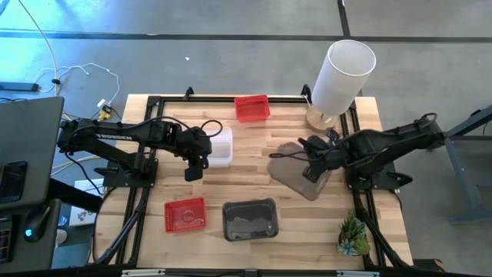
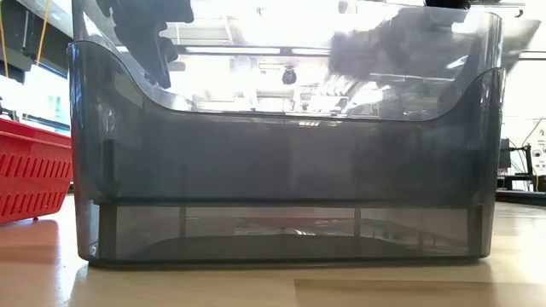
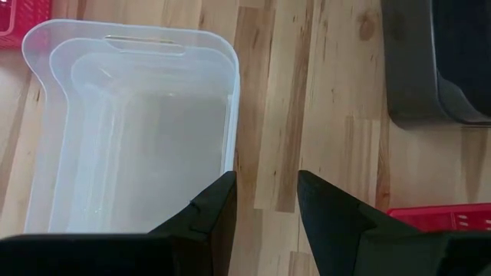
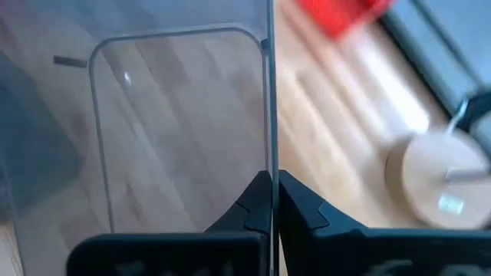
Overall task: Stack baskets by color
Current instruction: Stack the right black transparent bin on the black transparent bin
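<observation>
Right end effector (image 4: 270, 201) pinches a grey basket (image 1: 304, 177) wall.
Your thin edge grip could slip; left end effector (image 3: 265, 211) hangs open.

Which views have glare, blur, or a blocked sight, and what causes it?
Low view: a grey basket fills nearly the whole picture, with bright room light glaring through its upper wall. Right wrist view: the red basket and round wooden base look smeared, while the right end effector, shut on a smoky basket wall, stays sharp. High and left wrist views: evenly lit, clear.
</observation>
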{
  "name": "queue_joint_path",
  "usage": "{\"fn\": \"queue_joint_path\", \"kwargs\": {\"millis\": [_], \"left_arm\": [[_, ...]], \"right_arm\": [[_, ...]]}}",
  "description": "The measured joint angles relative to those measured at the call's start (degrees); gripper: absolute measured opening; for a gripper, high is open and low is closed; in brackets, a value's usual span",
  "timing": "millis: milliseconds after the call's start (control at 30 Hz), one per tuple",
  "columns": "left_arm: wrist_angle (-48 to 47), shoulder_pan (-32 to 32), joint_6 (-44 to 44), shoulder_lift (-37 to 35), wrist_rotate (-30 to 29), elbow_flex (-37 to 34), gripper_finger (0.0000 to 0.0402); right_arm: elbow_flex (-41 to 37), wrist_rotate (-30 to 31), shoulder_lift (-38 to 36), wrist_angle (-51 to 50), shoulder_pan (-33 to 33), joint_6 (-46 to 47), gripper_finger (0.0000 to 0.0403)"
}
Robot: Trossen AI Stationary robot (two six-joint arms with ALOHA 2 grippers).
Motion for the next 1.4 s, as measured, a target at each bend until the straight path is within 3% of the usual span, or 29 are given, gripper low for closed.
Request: {"fn": "queue_joint_path", "kwargs": {"millis": [267, 600, 800, 1400], "left_arm": [[-0.5, 0.0, 0.0, 0.0, 0.0, 0.0, 0.0125], [-0.7, 0.1, -3.1, 0.0, 0.0, 0.0, 0.0125], [-0.7, 0.1, -3.2, 0.0, 0.0, 0.0, 0.0125], [-1.4, 0.1, -4.6, 0.0, 0.0, 0.0, 0.0125]], "right_arm": [[7.1, 0.7, 0.0, 8.6, -1.9, -14.9, 0.0000], [7.4, -10.0, 1.5, 25.8, -4.6, -29.4, 0.0000], [7.5, -17.5, 6.1, 31.7, -5.1, -30.9, 0.0000], [13.9, -30.0, 24.2, 31.9, -5.0, -24.4, 0.0000]]}}
